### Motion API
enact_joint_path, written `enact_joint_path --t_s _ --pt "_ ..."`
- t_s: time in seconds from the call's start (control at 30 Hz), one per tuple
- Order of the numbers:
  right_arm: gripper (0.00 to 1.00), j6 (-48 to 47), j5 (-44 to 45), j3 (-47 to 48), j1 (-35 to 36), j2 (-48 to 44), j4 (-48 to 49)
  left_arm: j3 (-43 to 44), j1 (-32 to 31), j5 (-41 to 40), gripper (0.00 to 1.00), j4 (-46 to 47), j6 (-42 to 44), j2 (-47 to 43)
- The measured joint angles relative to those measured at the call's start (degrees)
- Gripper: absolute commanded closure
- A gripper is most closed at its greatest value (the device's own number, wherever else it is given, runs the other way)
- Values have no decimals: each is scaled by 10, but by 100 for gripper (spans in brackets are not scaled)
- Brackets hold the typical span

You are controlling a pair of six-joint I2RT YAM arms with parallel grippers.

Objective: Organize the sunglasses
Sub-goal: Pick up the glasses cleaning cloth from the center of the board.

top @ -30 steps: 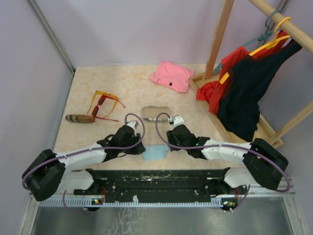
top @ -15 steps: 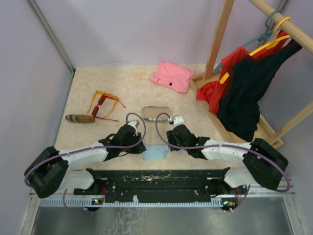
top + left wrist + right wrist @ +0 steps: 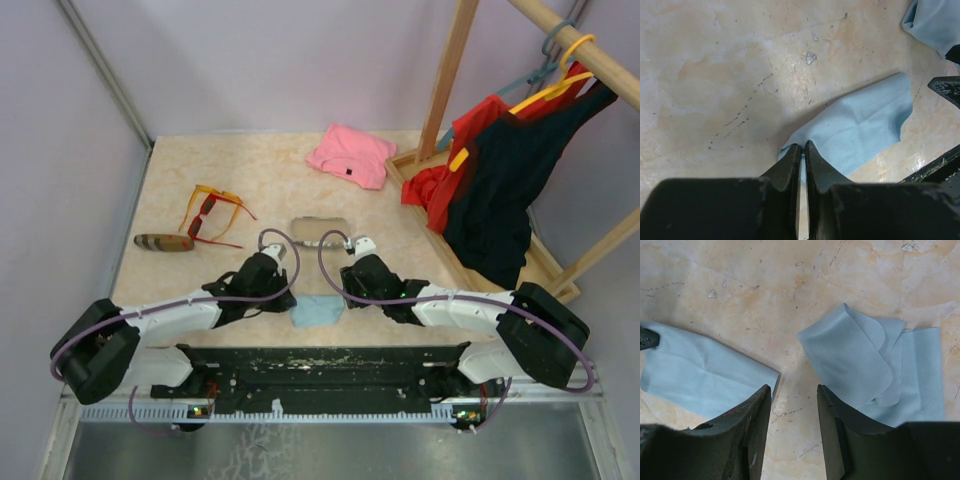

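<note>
Left gripper (image 3: 801, 146): the jaws have closed from partly open to almost touching. The near corner of the light blue cloth (image 3: 860, 125) is now pinched between the jaws. The rest of the cloth lies ahead of the hand and to its right, on the table (image 3: 715, 75). Left arm (image 3: 170, 318): in the overhead view, the shoulder end has shifted slightly inward, toward the other arm.

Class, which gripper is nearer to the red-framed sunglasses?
Left. The left gripper, pinching a light blue cloth, sits to the right of the red-framed sunglasses; the right gripper hangs open further right.
</note>
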Motion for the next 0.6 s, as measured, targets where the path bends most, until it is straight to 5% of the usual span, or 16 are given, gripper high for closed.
enact_joint_path --t_s 0.6 --pt "57 0 4 0 0 0 0 33 3 -16 95 -5 14 8"
